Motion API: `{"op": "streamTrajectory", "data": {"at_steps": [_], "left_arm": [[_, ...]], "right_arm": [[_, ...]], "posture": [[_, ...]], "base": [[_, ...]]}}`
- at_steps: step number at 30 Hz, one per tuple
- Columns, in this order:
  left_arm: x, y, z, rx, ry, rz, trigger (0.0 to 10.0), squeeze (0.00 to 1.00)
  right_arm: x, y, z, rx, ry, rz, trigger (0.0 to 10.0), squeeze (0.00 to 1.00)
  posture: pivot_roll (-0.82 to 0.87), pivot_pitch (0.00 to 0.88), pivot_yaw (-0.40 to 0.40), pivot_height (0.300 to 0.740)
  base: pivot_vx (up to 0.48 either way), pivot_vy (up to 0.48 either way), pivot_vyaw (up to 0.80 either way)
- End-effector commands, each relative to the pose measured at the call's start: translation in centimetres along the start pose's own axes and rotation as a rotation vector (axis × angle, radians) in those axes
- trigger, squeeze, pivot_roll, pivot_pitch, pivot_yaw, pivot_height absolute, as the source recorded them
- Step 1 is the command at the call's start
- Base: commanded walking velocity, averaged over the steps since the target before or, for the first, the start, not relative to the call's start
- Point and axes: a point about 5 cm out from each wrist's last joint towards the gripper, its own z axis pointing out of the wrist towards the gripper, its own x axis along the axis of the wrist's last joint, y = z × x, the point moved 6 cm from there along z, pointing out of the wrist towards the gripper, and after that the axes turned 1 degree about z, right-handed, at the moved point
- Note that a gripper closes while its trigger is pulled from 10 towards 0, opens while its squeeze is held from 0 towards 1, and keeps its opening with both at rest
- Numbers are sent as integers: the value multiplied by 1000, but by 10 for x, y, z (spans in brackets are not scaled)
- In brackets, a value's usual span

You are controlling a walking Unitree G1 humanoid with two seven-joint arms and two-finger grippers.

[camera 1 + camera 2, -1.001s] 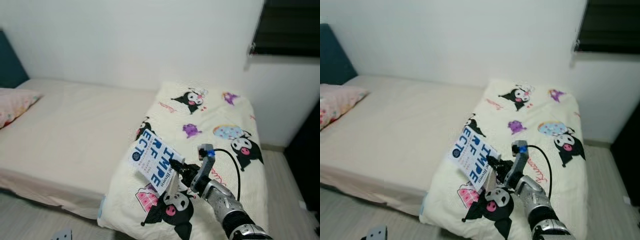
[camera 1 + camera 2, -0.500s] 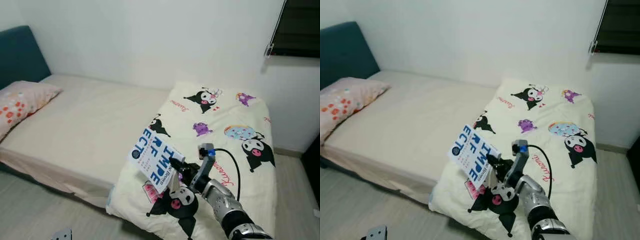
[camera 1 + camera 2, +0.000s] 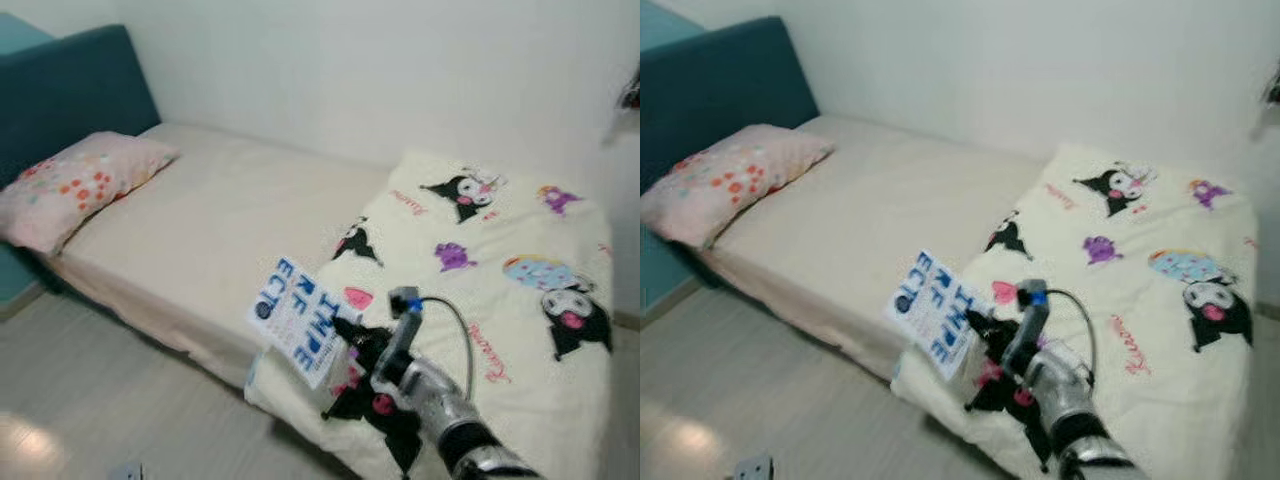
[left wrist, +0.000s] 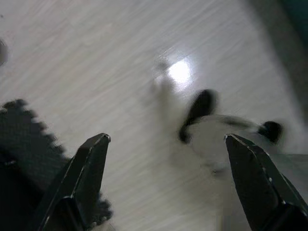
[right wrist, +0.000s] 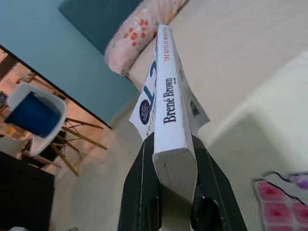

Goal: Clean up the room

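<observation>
Now you're carrying book [image 3: 302, 320], right gripper [image 5: 169, 190] fingers clamped on its spine end; keep it level while walking. Left gripper [image 4: 168, 187] hanging over floor [image 4: 96, 72], fingers spread, empty.

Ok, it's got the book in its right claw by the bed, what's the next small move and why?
Probably keep carrying the white paperback book with blue lettering and look for a shelf or desk. The right claw grips it firmly by the spine, and ahead lie the cream cartoon-print blanket and the pink floral pillow, no obvious place for a book.
</observation>
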Motion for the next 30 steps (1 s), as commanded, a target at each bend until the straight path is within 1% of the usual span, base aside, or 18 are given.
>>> {"op": "streamTrajectory", "data": {"at_steps": [1,4,8,14,16,17,18,19,23,25,26,29,30], "left_arm": [[-6,-8,-1,17,-13,15,10000,0],[-6,-10,-1,21,-15,31,10000,0],[-6,-10,-1,22,-15,32,10000,0],[5,-5,0,-1,26,1,10000,0],[10,-2,0,-7,40,12,10000,0],[11,-1,0,-7,44,18,10000,0],[11,-1,0,-7,44,18,10000,0],[13,0,0,-5,49,21,10000,0],[18,0,0,2,64,13,10000,0],[21,2,1,-2,73,3,10000,0],[21,2,1,-2,73,3,10000,0],[23,5,1,-11,81,-9,10000,0],[23,5,1,-11,81,-9,10000,0]], "right_arm": [[-1,-14,8,51,16,-6,10000,0],[-2,-14,7,55,8,-11,10000,0],[-2,-14,7,55,7,-12,10000,0],[-6,-17,8,74,-24,-42,10000,0],[-15,-18,9,74,-92,-109,10000,0],[-22,-21,9,89,-132,-167,10000,0],[-22,-21,9,89,-132,-167,10000,0],[-25,-23,10,94,-157,-202,10000,0],[-19,-24,15,78,-136,-201,10000,0],[-12,-19,17,34,-124,-226,10000,0],[-12,-19,17,34,-124,-226,10000,0],[-1,-15,18,7,-90,-221,10000,0],[-1,-15,18,7,-90,-221,10000,0]], "posture": [[-101,0,-1,740],[-105,0,-1,740],[-105,0,-1,740],[-104,0,-5,740],[-106,0,-5,740],[-106,0,-5,740],[-106,0,-5,740],[-111,0,-4,740],[-113,0,-6,740],[-115,0,-6,740],[-115,0,-6,740],[-116,0,-8,740],[-116,0,-8,740]], "base": [[0,0,750],[0,0,750],[0,0,750],[0,0,752],[0,0,756],[0,0,700],[0,0,700],[0,0,0],[330,0,0],[480,0,0],[480,0,0],[480,0,0],[480,0,0]]}}
